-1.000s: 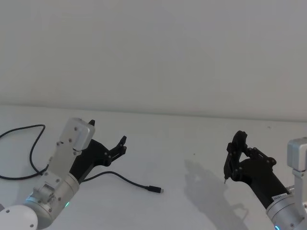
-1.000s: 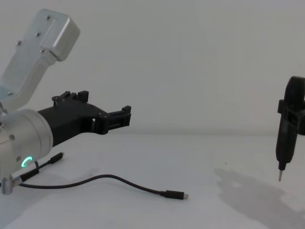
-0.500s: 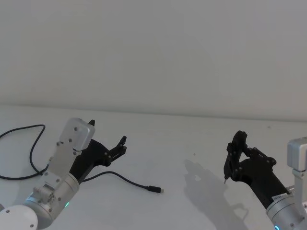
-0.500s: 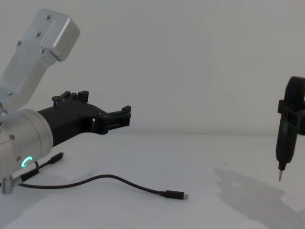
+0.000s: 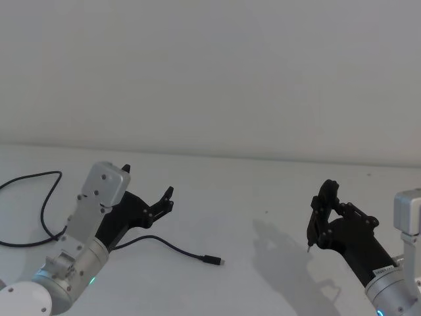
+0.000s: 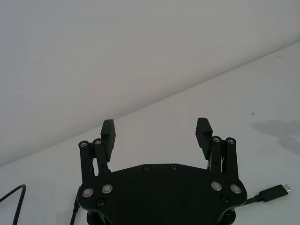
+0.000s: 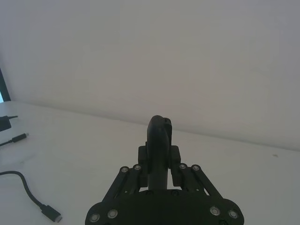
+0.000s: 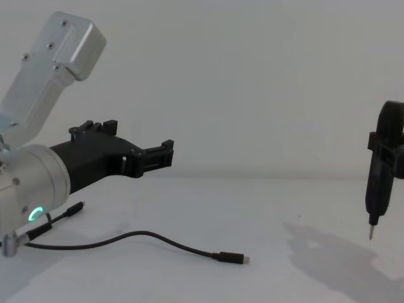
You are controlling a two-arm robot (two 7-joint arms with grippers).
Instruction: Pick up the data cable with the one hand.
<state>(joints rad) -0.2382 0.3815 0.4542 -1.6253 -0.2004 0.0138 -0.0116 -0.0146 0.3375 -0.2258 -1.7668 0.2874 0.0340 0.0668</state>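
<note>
Pale worktop [image 8: 271, 208]: left gripper [image 6: 155, 129], fingers spread, hovers above the data cable [image 8: 151, 235]; its thin cord could slip the pinch. Right gripper [image 7: 159, 152] sits parked, clamping a metal-tipped tool [image 8: 372, 208].

Table [image 5: 263, 197]: white, matt, smooth. Data cable [image 8: 228, 257]: matt black rubbery cord, shiny silver metal tip on the plug. Left claw [image 6: 156, 127]: matt black, looks plastic, with glossy metal screws [image 6: 216, 186]. Wrist [image 8: 31, 183], left of chest view: satin silver metal. Right claw [image 8: 372, 214]: matt black, holding a tool with a thin metal tip.

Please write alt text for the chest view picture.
The open left gripper hovers above a white table, with a black data cable lying loose on the table below it. The right gripper hangs at the right edge, off the table.
</note>
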